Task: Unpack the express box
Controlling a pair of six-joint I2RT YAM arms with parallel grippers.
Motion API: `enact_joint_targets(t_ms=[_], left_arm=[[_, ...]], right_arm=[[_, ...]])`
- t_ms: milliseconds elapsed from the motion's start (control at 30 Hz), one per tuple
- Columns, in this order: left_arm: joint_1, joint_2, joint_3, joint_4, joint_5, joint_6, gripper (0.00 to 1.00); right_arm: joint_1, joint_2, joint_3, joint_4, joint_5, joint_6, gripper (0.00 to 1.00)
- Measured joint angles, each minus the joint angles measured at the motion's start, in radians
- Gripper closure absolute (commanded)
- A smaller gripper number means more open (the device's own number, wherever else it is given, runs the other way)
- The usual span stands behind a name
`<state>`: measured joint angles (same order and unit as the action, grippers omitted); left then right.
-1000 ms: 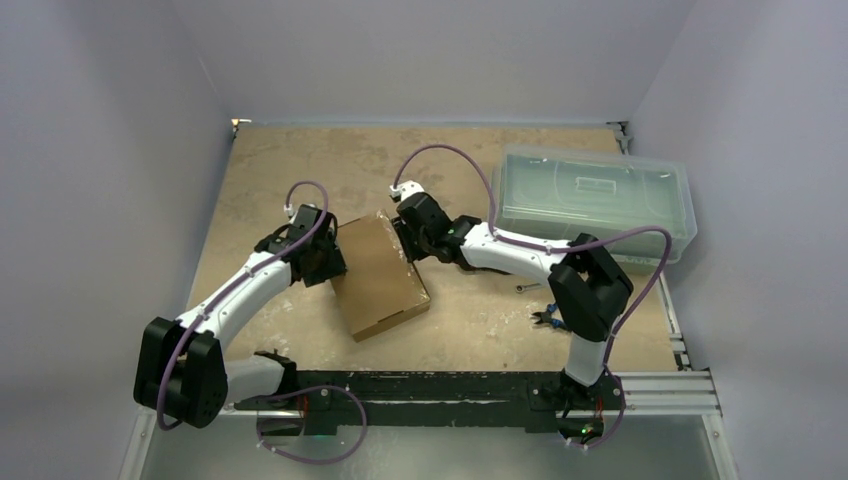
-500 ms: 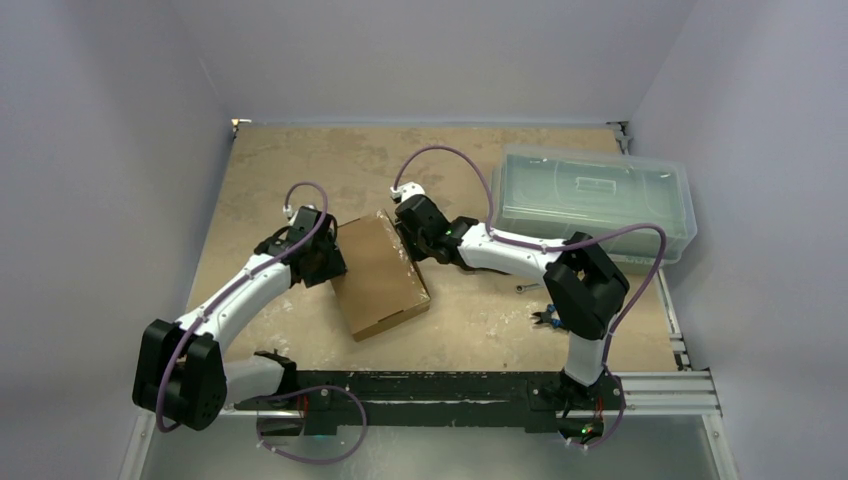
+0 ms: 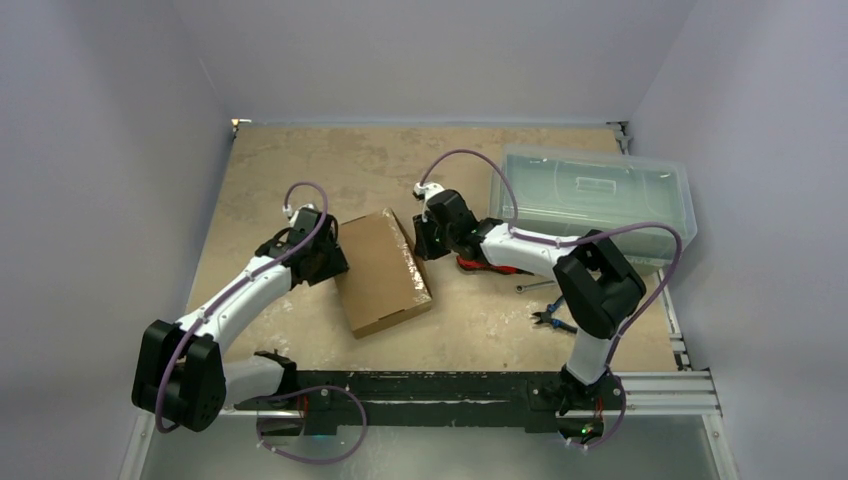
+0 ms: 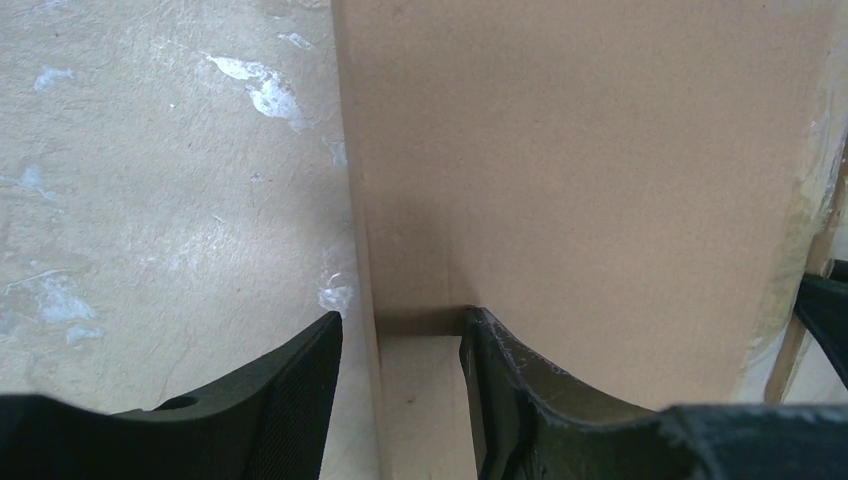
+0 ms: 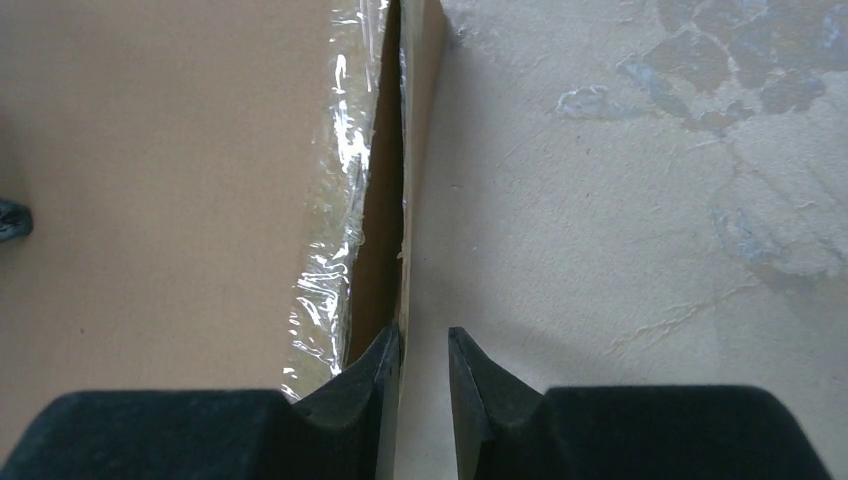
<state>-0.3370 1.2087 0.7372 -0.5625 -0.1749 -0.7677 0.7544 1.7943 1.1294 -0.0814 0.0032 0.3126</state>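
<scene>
While the express box (image 3: pixel 380 272) gapes slightly, contents hidden, left gripper (image 4: pixel 400 320) straddles its nine-o'clock edge half-open; right gripper (image 5: pixel 420 336) narrowly flanks three-o'clock flap, grip unclear.

Lidded bin (image 3: pixel 600 195) right of express box (image 3: pixel 382 272)

Soft, even light with faint shadows; clear tape (image 5: pixel 335 200) on the express box (image 5: pixel 170 170) glints.
</scene>
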Motion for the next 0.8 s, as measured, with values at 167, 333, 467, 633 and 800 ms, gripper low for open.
enact_joint_targets(t_ms=[167,333,467,633,800], left_arm=[[0.0,0.0,-0.005,0.019,-0.001,-0.006,0.54],[-0.001,0.0,-0.008,0.029,-0.005,-0.009,0.54],[-0.004,0.002,-0.009,0.033,-0.01,-0.016,0.54],[-0.005,0.005,-0.009,0.035,-0.013,-0.018,0.52],[-0.005,0.019,-0.009,0.049,-0.021,-0.019,0.51]], right_arm=[[-0.047,-0.017,-0.047,0.055,-0.116,0.0,0.78],[-0.108,-0.017,-0.08,0.098,-0.238,0.001,0.81],[-0.129,-0.017,-0.082,0.105,-0.277,0.0,0.8],[-0.129,-0.015,-0.083,0.109,-0.284,-0.011,0.8],[-0.133,-0.012,-0.089,0.121,-0.28,-0.012,0.85]])
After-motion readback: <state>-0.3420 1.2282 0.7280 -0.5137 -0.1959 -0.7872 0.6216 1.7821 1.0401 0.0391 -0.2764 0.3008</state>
